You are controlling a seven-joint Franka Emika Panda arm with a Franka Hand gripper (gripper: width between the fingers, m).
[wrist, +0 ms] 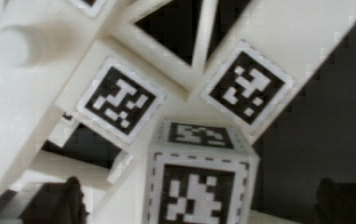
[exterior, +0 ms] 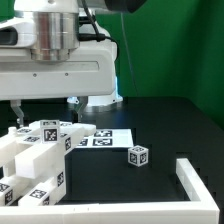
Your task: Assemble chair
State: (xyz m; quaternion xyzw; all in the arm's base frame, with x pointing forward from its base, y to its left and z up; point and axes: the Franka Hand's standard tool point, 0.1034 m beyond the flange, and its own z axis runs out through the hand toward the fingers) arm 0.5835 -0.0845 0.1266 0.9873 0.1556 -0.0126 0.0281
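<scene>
From the exterior view I see the chair pieces (exterior: pixel 35 160) stacked at that view's lower left on the black table (exterior: pixel 165 115), but the frame edge cuts them off, so I cannot make out how they join. The arm (exterior: pixel 60 60) hangs over them and its casing fills the top of the picture. The fingers are not clear there.

The wrist view is blurred. The gripper (wrist: pixel 196 202) shows only as two dark fingertips (wrist: pixel 54 198) standing wide apart, with a tagged block (wrist: pixel 196 165) between them and a gap on either side — nothing gripped. A small cube (exterior: pixel 138 154) lies alone beside the marker board (exterior: pixel 108 138). The corner rail (exterior: pixel 200 182) is partly cut off.
</scene>
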